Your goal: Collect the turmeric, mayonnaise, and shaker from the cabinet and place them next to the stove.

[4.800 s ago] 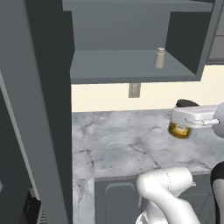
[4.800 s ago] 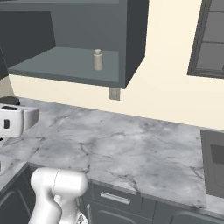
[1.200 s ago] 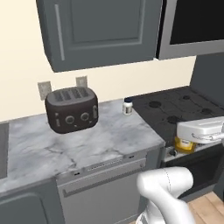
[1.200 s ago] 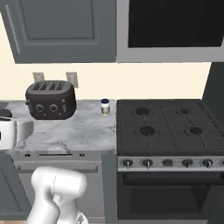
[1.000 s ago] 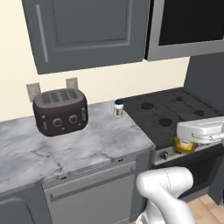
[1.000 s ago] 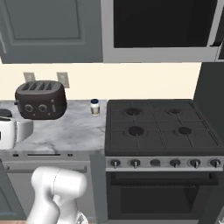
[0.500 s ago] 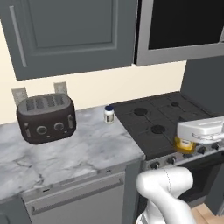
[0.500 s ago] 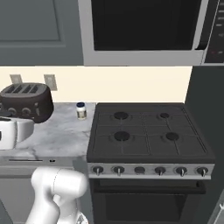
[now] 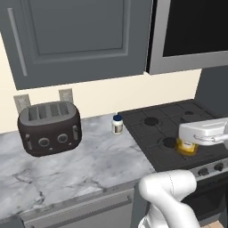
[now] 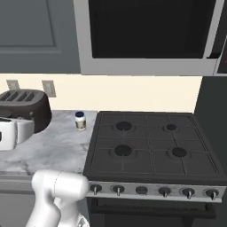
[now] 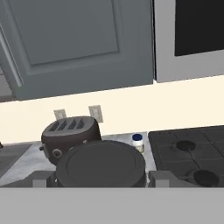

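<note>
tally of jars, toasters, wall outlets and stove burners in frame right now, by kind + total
Jars: 2, the mayonnaise on the counter beside the stove, and the turmeric in the gripper
Toasters: 1, the black toaster
Wall outlets: 2, the outlets behind the toaster
Burners: 4, the burners
Total: 9

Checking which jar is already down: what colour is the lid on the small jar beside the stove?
Blue, on a white jar, the mayonnaise; clearest in the left base view.

The table [image 9: 67, 164] is grey-veined marble with a smooth, faintly glossy finish. The stove [image 10: 150, 146] looks matt black, the toaster [image 9: 49, 129] dark and slightly shiny. The turmeric [image 9: 188, 148] seems clear amber glass, perhaps plastic.
</note>
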Robot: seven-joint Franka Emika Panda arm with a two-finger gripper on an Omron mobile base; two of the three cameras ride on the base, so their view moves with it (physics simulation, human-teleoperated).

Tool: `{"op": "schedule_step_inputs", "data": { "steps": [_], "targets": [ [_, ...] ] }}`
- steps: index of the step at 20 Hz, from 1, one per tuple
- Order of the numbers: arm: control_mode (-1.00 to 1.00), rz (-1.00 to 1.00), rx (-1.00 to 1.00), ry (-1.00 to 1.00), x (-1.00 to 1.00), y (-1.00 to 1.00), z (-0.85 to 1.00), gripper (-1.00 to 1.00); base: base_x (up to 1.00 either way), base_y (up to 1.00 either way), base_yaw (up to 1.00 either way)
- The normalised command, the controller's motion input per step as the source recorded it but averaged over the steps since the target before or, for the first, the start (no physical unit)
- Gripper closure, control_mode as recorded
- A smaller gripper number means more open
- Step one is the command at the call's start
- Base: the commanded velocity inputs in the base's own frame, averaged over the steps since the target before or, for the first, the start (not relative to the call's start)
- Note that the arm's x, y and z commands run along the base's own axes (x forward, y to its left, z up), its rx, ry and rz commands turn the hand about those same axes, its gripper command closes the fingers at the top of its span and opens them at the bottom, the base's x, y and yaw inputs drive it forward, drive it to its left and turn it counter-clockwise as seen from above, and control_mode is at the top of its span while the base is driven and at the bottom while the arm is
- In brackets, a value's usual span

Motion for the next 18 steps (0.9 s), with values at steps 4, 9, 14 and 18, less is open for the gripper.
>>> {"op": "schedule_step_inputs", "data": {
  "steps": [4,9,14,18],
  "targets": [
    [-1.0,0.16,0.0,-0.01,0.43,-0.32,-0.28,1.0,0.0,0.0,0.0],
    [-1.0,0.21,0.0,0.0,0.33,-0.46,-0.55,1.0,0.0,0.0,0.0],
    [-1.0,0.19,-0.01,-0.04,0.48,-0.22,-0.61,1.0,0.0,0.0,0.0],
    [-1.0,0.16,0.0,-0.06,0.69,-0.01,-0.59,1.0,0.0,0.0,0.0]
  ]
}}
